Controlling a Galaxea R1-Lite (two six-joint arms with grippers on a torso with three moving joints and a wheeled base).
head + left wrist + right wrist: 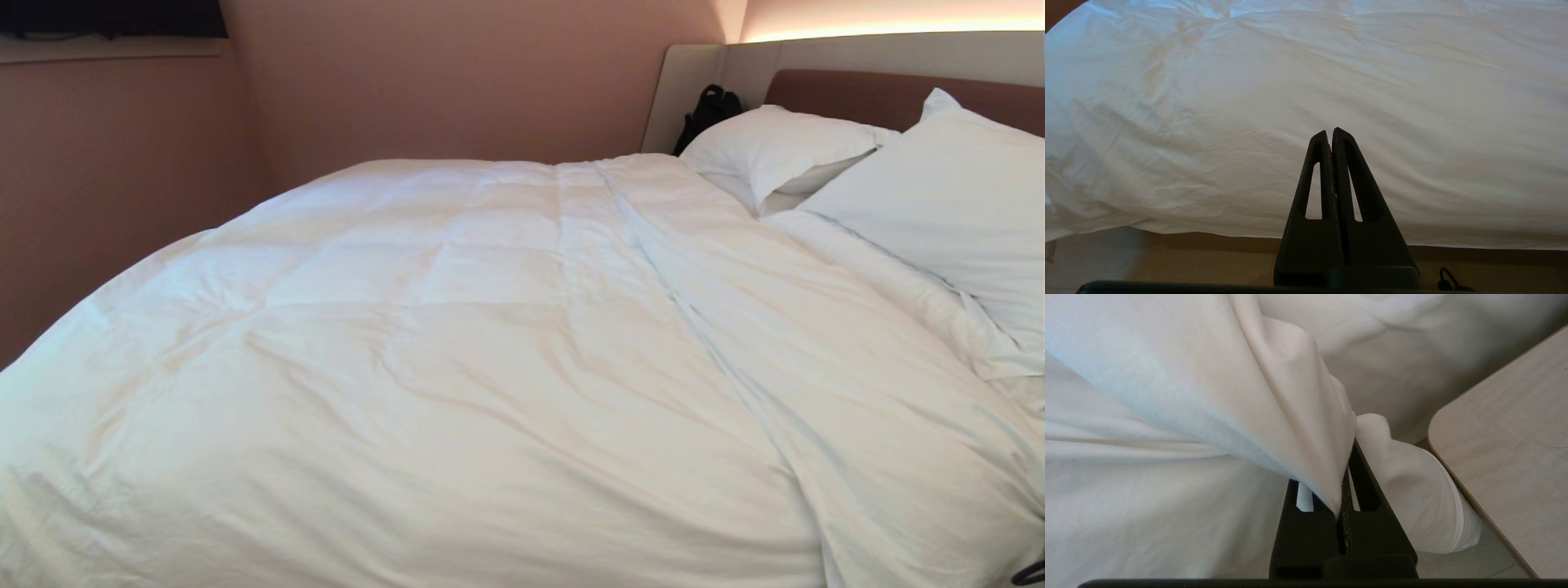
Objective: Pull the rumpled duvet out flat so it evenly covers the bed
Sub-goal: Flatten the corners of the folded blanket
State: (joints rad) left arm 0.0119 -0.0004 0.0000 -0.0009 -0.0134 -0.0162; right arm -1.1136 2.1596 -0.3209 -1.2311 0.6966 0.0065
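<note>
Across wide low bed (898,94): one puffy white stitched duvet (457,343), two white pillows (775,147) at headboard edge. Right gripper (1342,486) clenched on duvet fold; left gripper (1329,136) closed, empty.

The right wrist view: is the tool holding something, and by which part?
Yes. The right tool is shut on a bunched fold at the edge of the thick white cotton duvet. The left tool is shut on nothing, clear of the duvet.
</note>
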